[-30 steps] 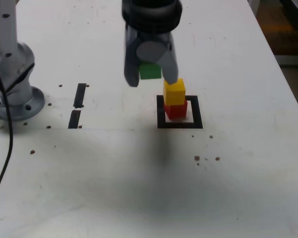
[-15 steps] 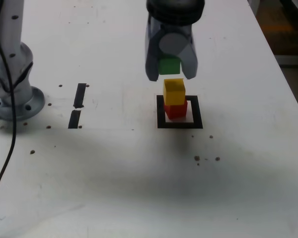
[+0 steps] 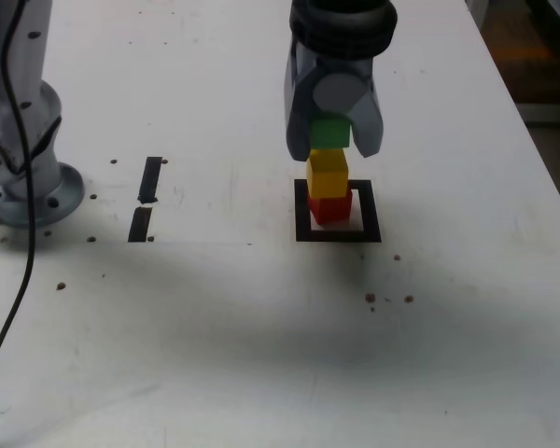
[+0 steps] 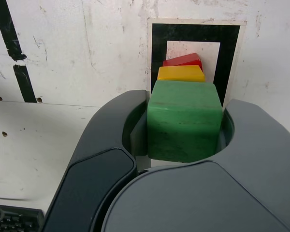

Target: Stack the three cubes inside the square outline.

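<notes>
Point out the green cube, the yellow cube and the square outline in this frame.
green cube (image 3: 330, 133), exterior view, its front face between the gripper's fingers.
yellow cube (image 3: 328, 174), exterior view, its front face, directly above the red one.
square outline (image 3: 338, 234), exterior view, the near tape edge.

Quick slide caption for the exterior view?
Hand holds green cube over yellow cube on red cube.

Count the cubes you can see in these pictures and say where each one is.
3. The red cube sits inside the square outline, the yellow cube rests on it, and the green cube is held in the pincer just above the yellow one. None seem hidden.
</notes>
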`<state>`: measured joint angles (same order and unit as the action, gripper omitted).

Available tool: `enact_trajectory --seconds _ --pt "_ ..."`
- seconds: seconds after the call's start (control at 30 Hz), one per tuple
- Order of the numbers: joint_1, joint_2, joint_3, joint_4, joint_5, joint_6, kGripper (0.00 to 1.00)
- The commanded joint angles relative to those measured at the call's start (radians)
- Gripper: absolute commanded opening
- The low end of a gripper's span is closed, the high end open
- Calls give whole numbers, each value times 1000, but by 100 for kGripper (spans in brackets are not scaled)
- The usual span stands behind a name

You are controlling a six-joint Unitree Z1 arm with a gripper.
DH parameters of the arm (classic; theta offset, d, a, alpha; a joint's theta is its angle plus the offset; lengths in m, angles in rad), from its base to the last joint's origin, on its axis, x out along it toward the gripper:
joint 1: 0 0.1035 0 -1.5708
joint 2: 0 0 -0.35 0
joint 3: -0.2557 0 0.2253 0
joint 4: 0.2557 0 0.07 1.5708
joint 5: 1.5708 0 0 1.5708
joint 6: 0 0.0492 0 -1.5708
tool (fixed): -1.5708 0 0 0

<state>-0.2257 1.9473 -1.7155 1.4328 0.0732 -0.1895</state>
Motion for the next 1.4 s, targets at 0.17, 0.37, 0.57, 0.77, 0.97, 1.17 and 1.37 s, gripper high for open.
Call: enact_trajectory --seconds 0.17,0.37,0.57,0.77,0.97,1.17,1.37 --pt "11 18 6 -29 -8 12 27" --pt "20 23 17 -46 -14 22 27" --pt "25 22 31 -50 -16 24 28" --pt "30 19 53 -54 -27 25 37" --pt "31 16 62 -71 -31 26 55" --pt "31 14 65 -88 -33 31 75" --pt "31 4 75 -97 -30 31 84"
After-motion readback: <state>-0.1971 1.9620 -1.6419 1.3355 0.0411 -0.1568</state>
